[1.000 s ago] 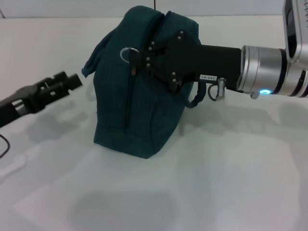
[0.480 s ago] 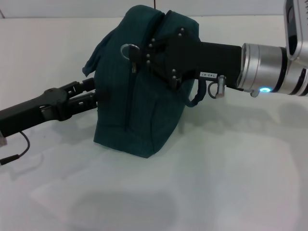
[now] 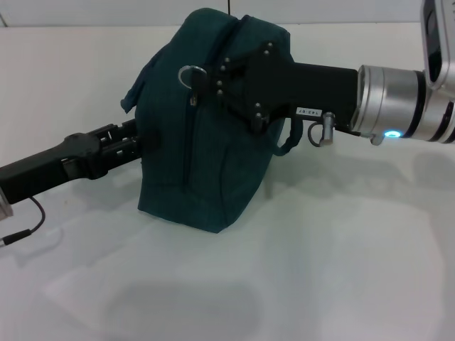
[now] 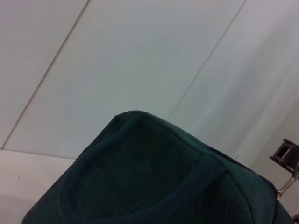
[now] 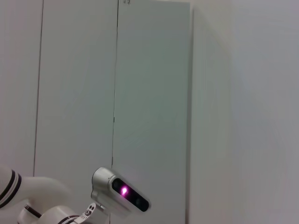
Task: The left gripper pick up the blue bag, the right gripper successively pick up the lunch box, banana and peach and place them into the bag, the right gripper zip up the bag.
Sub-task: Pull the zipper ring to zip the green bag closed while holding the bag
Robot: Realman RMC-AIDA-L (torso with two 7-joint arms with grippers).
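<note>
Item, blue bag (image 3: 206, 149): dark teal woven fabric, soft domed form, upright mid-table (image 3: 341, 270), zip closed with its ring pull (image 3: 189, 76) at top. Your right end effector (image 3: 217, 79) sits at that ring; gripper shut. Your left end effector (image 3: 135, 145) meets the bag's side; gripper open.

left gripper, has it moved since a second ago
Yes. In the head view the left gripper has advanced right, from well clear of the blue bag to up against its left side.
</note>
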